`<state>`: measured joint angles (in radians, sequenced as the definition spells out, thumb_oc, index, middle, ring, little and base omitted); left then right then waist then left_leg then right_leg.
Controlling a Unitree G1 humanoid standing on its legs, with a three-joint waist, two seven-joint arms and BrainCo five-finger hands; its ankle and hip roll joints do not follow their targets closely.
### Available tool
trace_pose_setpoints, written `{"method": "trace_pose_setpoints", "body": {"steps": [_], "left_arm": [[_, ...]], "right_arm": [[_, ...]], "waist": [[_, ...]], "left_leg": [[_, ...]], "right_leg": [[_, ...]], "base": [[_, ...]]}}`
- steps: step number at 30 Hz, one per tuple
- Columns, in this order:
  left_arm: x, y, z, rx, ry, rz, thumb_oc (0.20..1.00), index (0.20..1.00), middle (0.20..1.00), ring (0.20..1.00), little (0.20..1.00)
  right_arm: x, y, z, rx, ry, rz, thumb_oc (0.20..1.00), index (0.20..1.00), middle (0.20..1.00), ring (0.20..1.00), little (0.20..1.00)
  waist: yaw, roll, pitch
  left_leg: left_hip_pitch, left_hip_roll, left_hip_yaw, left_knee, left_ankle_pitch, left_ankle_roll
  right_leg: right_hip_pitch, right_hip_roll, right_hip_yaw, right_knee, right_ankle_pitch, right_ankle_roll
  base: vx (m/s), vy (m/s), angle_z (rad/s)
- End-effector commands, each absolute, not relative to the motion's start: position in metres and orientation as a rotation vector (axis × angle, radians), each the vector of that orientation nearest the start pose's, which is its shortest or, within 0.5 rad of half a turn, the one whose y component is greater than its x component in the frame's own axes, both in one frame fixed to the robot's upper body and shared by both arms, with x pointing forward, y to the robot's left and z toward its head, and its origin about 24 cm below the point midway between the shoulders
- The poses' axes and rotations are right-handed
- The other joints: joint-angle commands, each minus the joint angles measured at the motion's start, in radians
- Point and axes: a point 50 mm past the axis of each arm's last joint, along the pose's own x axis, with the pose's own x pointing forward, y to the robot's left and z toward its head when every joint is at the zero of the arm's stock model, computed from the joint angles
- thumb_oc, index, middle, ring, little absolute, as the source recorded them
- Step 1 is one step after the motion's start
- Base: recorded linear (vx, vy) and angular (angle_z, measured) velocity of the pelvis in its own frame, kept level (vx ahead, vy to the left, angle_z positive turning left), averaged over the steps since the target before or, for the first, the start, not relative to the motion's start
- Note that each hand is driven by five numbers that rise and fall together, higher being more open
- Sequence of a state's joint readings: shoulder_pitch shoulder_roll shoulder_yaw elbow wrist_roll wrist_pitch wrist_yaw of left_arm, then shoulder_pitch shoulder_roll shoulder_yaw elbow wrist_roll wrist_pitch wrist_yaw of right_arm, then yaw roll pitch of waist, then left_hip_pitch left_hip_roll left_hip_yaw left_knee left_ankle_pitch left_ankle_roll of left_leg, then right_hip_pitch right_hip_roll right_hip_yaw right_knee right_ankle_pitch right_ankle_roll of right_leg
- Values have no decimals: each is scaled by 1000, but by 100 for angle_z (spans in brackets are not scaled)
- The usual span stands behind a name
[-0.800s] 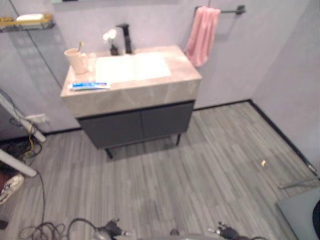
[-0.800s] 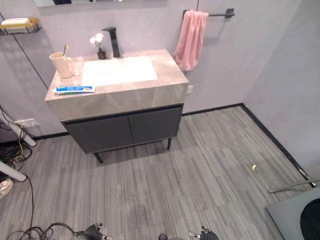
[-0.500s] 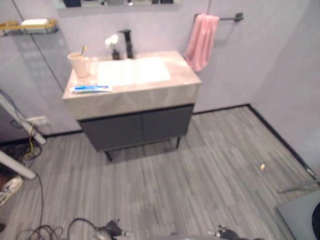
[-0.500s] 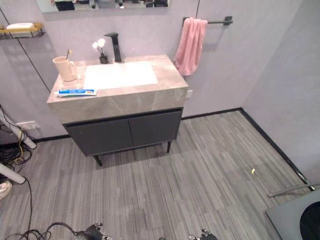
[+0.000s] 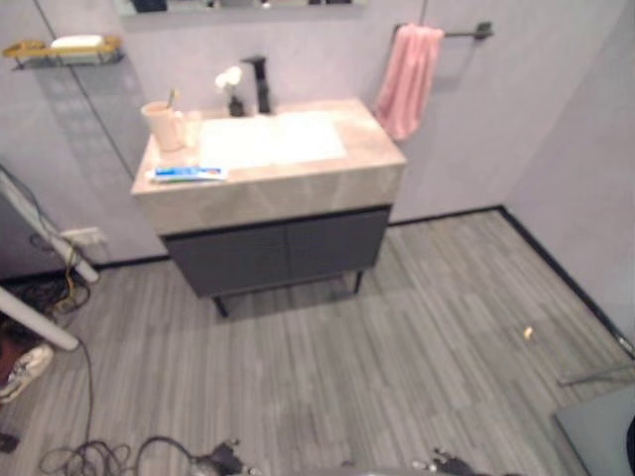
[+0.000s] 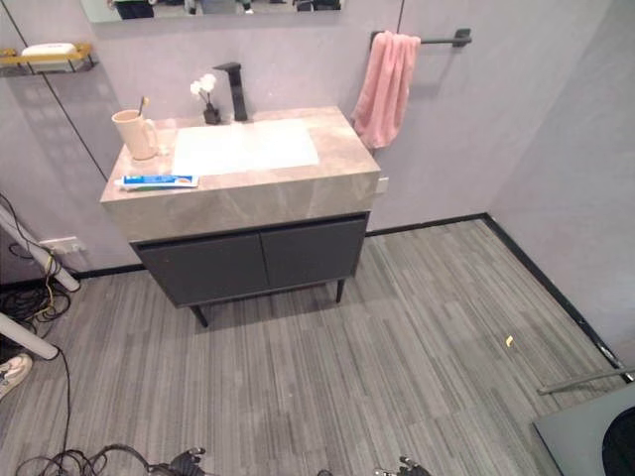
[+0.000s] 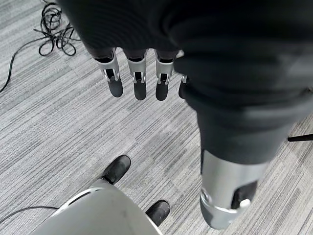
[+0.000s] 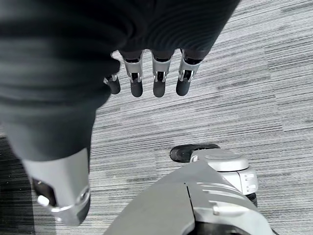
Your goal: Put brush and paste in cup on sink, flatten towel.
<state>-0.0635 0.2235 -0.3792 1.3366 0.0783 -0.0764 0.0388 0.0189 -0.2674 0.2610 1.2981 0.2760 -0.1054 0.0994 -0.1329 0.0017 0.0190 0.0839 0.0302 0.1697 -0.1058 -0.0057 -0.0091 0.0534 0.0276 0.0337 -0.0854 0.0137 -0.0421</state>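
1. Left hand [image 7: 142,73] hanging over the grey floor [image 6: 397,357], fingers straight and relaxed, nothing held.
2. Cream cup [image 6: 135,133] upright at the back left corner of the sink counter [image 6: 248,193], a brush [image 6: 144,102] seemingly already standing in it, though too small to be sure.
3. Blue and white paste [image 6: 157,181] flat near the counter's front left edge, just in front of the cup, not yet inside it.
4. White basin [image 6: 245,147] in the counter's middle, black tap [image 6: 234,89] and a small white flower [image 6: 205,87] along the back edge.
5. Pink towel [image 6: 382,87] bunched on the wall bar [image 6: 444,40] beyond the counter's right edge, not yet flattened.
6. Right hand [image 8: 154,73] likewise over the floor, fingers loose, holding nothing.
7. Likely risks: with the counter well apart from both hands, an approach stopping short and leaving the paste out of reach; a flat tube so near the front edge pushed off during a grasp; the light cup knocked over while dropping the tube in; the towel tugged off the bar instead of spread.
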Motion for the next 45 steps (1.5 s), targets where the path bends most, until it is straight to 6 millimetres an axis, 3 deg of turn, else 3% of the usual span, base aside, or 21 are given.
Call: {"method": "trace_pose_setpoints", "body": {"steps": [1, 14, 15, 18, 19, 21, 22, 23, 24, 25, 26, 27, 29, 32, 38, 45], "left_arm": [[120, 219, -158, 626, 1129, -259, 1000, 1000, 1000, 1000, 1000], [129, 211, -156, 633, 1087, -284, 1000, 1000, 1000, 1000, 1000], [138, 209, -153, 652, 1051, -301, 1000, 1000, 1000, 1000, 1000], [142, 209, -152, 658, 1033, -306, 1000, 1000, 1000, 1000, 1000], [143, 209, -151, 669, 1031, -315, 1000, 1000, 1000, 1000, 1000], [142, 209, -152, 680, 1038, -326, 1000, 1000, 1000, 1000, 1000], [137, 212, -153, 714, 1064, -353, 1000, 1000, 1000, 1000, 1000], [134, 213, -154, 724, 1079, -357, 1000, 1000, 1000, 1000, 1000], [133, 214, -155, 722, 1090, -355, 1000, 1000, 1000, 1000, 1000], [138, 213, -153, 724, 1078, -354, 1000, 1000, 1000, 1000, 1000], [141, 212, -152, 729, 1067, -355, 1000, 1000, 1000, 1000, 1000], [141, 212, -152, 729, 1067, -355, 1000, 1000, 1000, 1000, 1000], [145, 208, -152, 717, 1052, -356, 1000, 1000, 1000, 1000, 1000], [154, 198, -149, 693, 1013, -357, 1000, 1000, 1000, 1000, 1000], [179, 193, -139, 662, 922, -322, 1000, 1000, 1000, 1000, 1000], [167, 194, -145, 675, 970, -342, 1000, 1000, 1000, 1000, 1000]], "right_arm": [[93, -237, -160, -109, 1191, -47, 1000, 1000, 1000, 1000, 1000], [105, -244, -155, -156, 1157, -46, 1000, 1000, 1000, 1000, 1000], [113, -244, -153, -141, 1124, -58, 1000, 1000, 1000, 1000, 1000], [118, -244, -151, -129, 1101, -69, 1000, 1000, 1000, 1000, 1000], [121, -243, -150, -125, 1084, -70, 1000, 1000, 1000, 1000, 1000], [120, -244, -150, -123, 1089, -73, 1000, 1000, 1000, 1000, 1000], [117, -245, -151, -118, 1104, -81, 1000, 1000, 1000, 1000, 1000], [114, -246, -152, -119, 1113, -85, 1000, 1000, 1000, 1000, 1000], [111, -247, -153, -118, 1124, -90, 1000, 1000, 1000, 1000, 1000], [103, -250, -154, -124, 1153, -102, 1000, 1000, 1000, 1000, 1000], [97, -252, -156, -120, 1174, -110, 1000, 1000, 1000, 1000, 1000], [97, -252, -156, -120, 1174, -110, 1000, 1000, 1000, 1000, 1000], [72, -255, -160, -116, 1252, -118, 1000, 1000, 1000, 1000, 1000], [58, -259, -161, -125, 1296, -108, 1000, 1000, 1000, 1000, 1000], [63, -270, -157, -121, 1263, -167, 1000, 1000, 1000, 1000, 1000], [73, -272, -154, -168, 1242, -126, 1000, 1000, 1000, 1000, 1000]], "waist": [[25, 11, 56], [31, 47, 80], [24, 54, 102], [19, 52, 128], [14, 47, 160], [11, 46, 165], [12, 47, 168], [11, 52, 172], [15, 52, 171], [13, 54, 180], [6, 59, 180], [6, 59, 180], [-18, 62, 177], [-38, 70, 152], [-63, 73, 110], [-67, 66, 78]], "left_leg": [[56, -77, 85, 19, -133, 83], [38, -102, 82, 19, -140, 107], [36, -101, 91, 19, -143, 115], [36, -103, 97, 19, -143, 119], [40, -104, 109, 19, -141, 120], [41, -109, 116, 19, -143, 120], [49, -108, 132, 19, -139, 113], [56, -104, 141, 19, -138, 108], [54, -103, 149, 19, -140, 105], [50, -105, 166, 19, -146, 104], [56, -106, 163, 19, -153, 102], [56, -106, 163, 19, -153, 102], [111, -100, 136, 40, -174, 83], [130, -74, 98, 65, -144, 53], [113, -34, 75, 140, -60, -11], [147, -23, 66, 130, 8, -39]], "right_leg": [[28, -3, 34, 60, -66, 105], [-16, -26, 20, 115, -63, 135], [-91, -18, 22, 252, -60, 152], [-162, -12, 24, 376, -49, 168], [-235, -7, -2, 495, -47, 181], [-266, -7, -8, 525, -51, 186], [-286, 33, 11, 442, -75, 176], [-272, 40, 10, 332, -55, 171], [-266, 38, 17, 250, -27, 167], [-303, 22, 63, 108, 28, 163], [-303, 14, 101, 47, 52, 164], [-302, 14, 101, 46, 53, 164], [-285, 29, 171, 85, 54, 164], [-251, 51, 138, 101, 53, 129], [-173, 57, 80, 47, 21, 82], [-150, 91, 90, 89, -35, 49]], "base": [[20, 94, -11], [19, 111, 0], [-35, 170, -16], [-40, 97, -31], [-22, 48, -11], [22, 29, -15], [102, -6, -17], [149, -17, -4], [149, -26, -6], [204, -43, -18], [158, -31, -19], [311, -105, -7], [428, -220, 20], [372, -274, 92], [304, -243, 62], [181, -129, -11]]}}
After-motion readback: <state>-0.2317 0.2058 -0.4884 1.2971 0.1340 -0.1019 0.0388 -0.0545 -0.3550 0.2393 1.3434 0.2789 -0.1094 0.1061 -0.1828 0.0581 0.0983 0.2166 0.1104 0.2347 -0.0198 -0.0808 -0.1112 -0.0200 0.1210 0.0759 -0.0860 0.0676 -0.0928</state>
